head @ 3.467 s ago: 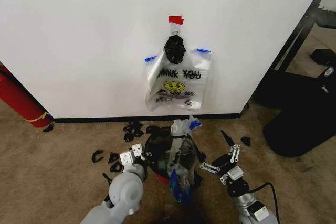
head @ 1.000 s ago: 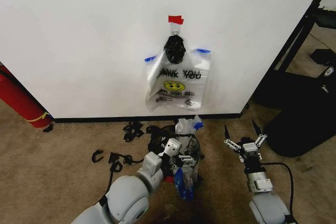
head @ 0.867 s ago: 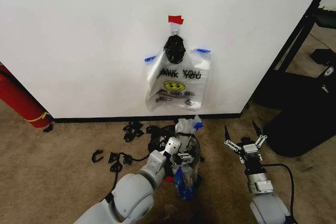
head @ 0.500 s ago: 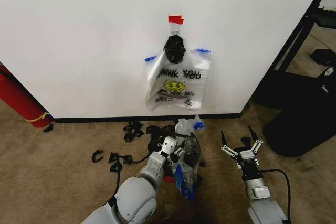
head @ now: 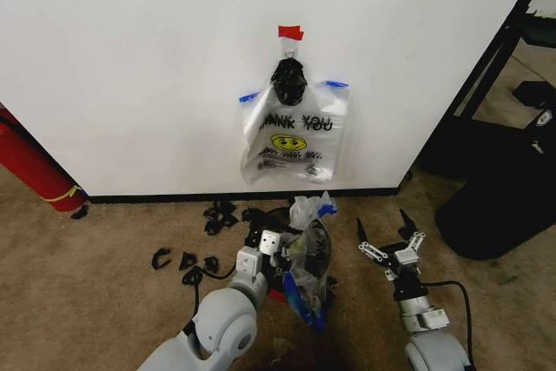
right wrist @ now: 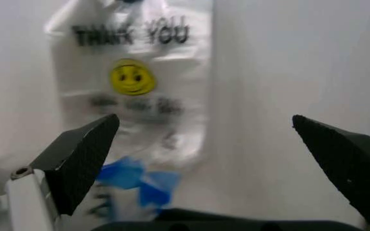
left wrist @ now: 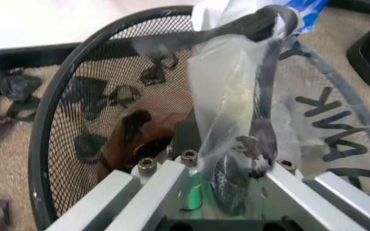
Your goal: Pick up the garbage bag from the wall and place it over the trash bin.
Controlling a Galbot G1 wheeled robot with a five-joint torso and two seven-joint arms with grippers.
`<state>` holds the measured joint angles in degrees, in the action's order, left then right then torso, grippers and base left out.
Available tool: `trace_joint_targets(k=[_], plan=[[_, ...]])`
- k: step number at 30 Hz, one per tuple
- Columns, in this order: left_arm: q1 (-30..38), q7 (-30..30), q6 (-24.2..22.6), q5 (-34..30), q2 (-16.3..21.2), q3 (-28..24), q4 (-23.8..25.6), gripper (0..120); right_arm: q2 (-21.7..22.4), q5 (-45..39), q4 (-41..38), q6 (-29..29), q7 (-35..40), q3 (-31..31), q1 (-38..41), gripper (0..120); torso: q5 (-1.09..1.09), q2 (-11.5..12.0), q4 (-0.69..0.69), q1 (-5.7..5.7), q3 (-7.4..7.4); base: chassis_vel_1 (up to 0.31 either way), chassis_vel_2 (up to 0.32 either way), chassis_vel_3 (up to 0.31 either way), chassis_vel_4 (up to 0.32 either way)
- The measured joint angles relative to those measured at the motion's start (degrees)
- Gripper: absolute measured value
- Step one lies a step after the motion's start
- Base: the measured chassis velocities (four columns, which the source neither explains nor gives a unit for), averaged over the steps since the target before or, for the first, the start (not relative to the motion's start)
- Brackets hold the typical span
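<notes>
Upper centre of the head view, the garbage bag [head: 294, 138] hangs flat against the wall [head: 148, 67], under a small black knotted lump [head: 288, 81] and a piece of red tape [head: 291, 33]. Lower centre, the trash bin [head: 323, 243] stands on the carpet [head: 95, 258] just before the baseboard, with another see-through bag [head: 303, 254] draped into it. The left gripper [head: 266, 243] sits at the bin's left rim; the right gripper [head: 387, 234] hovers to the bin's right, fingers spread apart, holding nothing.

Across the left wrist view, the bin's black mesh wall [left wrist: 75, 96] curves around the frame, and a fold of the see-through bag [left wrist: 233, 96] runs down between the left gripper's fingers [left wrist: 140, 185], which are closed on it.

Centre left of the right wrist view, the garbage bag [right wrist: 133, 82] faces the camera on the wall [right wrist: 281, 62], between the right gripper's wide-apart fingertips [right wrist: 85, 149].
</notes>
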<state>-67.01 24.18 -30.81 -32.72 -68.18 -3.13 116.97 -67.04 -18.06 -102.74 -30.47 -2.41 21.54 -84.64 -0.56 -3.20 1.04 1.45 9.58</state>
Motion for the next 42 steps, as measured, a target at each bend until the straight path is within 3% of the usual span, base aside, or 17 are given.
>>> trace_joint_targets(k=[3, 12, 16, 21, 34, 42], plan=[[-0.3, 0.0, 0.6, -0.2, 0.0, 0.5, -0.2, 0, 1.0, -5.4, 0.0, 3.5, -1.5, -2.0, 0.4, 100, 0.01, 0.0, 0.00, 0.00, 0.00, 0.000, 0.000, 0.000, 0.000], [-1.5, -0.7, 2.0, -0.3, 1.1, 2.3, -0.2, 0, 3.6, -21.8, -2.7, 25.4, -3.4, -5.2, 3.0, 100, 0.00, 0.0, 0.00, 0.00, 0.00, 0.000, 0.000, 0.000, 0.000], [-0.2, -1.7, 3.1, -0.2, 2.1, 1.9, -1.4, 0, 3.8, -28.3, -7.3, 37.8, 2.4, -5.8, 4.0, 100, -0.01, 0.0, 0.00, 0.00, 0.00, 0.000, 0.000, 0.000, 0.000], [0.7, -2.2, 3.6, -0.2, 2.3, 1.3, -2.0, 0, 3.0, -28.5, -7.6, 46.3, 6.3, -7.4, 7.8, 100, 0.00, 0.0, 0.00, 0.00, 0.00, 0.000, 0.000, 0.000, 0.000], [-0.1, -2.5, 3.4, 0.1, 2.9, 1.6, -1.1, 0, 1.1, -31.0, -1.6, 55.5, 10.6, -8.2, 15.3, 100, -0.01, 0.0, 0.01, 0.00, 0.00, 0.000, 0.000, 0.000, 0.000], [-1.1, -2.4, 3.6, 1.5, 3.2, 2.7, -0.4, 0, 1.0, -31.8, -1.6, 58.5, 8.7, -8.5, 16.2, 75, 0.00, 0.0, 0.01, 0.00, 0.00, 0.000, 0.000, 0.000, 0.000]])
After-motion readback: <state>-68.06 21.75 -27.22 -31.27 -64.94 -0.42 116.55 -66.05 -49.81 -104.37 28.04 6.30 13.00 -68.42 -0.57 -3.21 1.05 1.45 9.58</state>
